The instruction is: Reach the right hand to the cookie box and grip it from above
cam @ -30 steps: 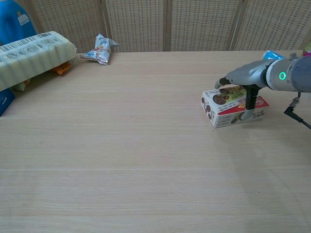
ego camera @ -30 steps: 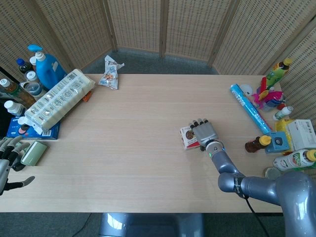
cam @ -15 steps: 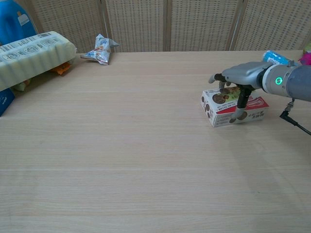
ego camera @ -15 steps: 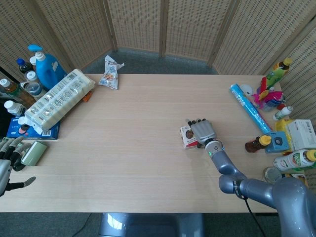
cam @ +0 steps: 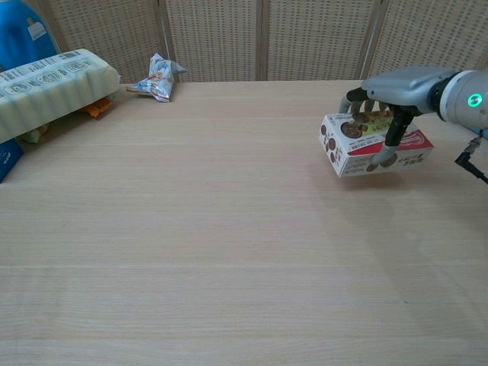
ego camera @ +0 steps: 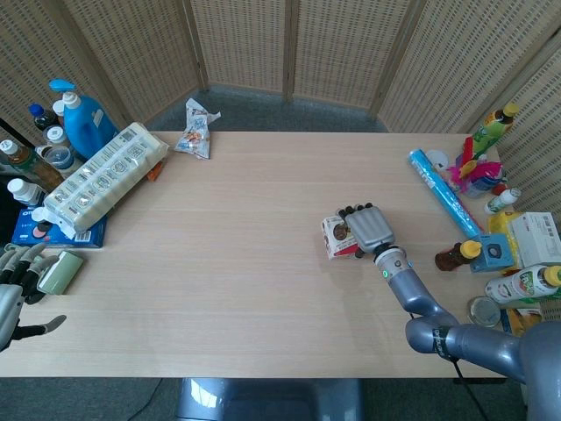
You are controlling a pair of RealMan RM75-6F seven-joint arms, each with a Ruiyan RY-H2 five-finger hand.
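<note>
The cookie box (cam: pixel 364 150) is white and red with cookie pictures. It hangs above the table at the right, its shadow on the wood below. My right hand (cam: pixel 396 85) grips it from above, thumb down its front face and fingers over the far side. In the head view the same right hand (ego camera: pixel 370 228) covers most of the cookie box (ego camera: pixel 334 236), right of the table's middle. My left hand (ego camera: pixel 12 298) hangs off the table's left edge with its fingers apart and holds nothing.
A long pack of cups (ego camera: pixel 103 177), a blue pump bottle (ego camera: pixel 83 117) and several small bottles crowd the left end. A snack bag (ego camera: pixel 195 129) lies at the far edge. A blue tube (ego camera: pixel 443 191), bottles and boxes fill the right end.
My right hand closed on the cookie box and lifted it off the table, carrying it slightly right. The left hand has not moved.
</note>
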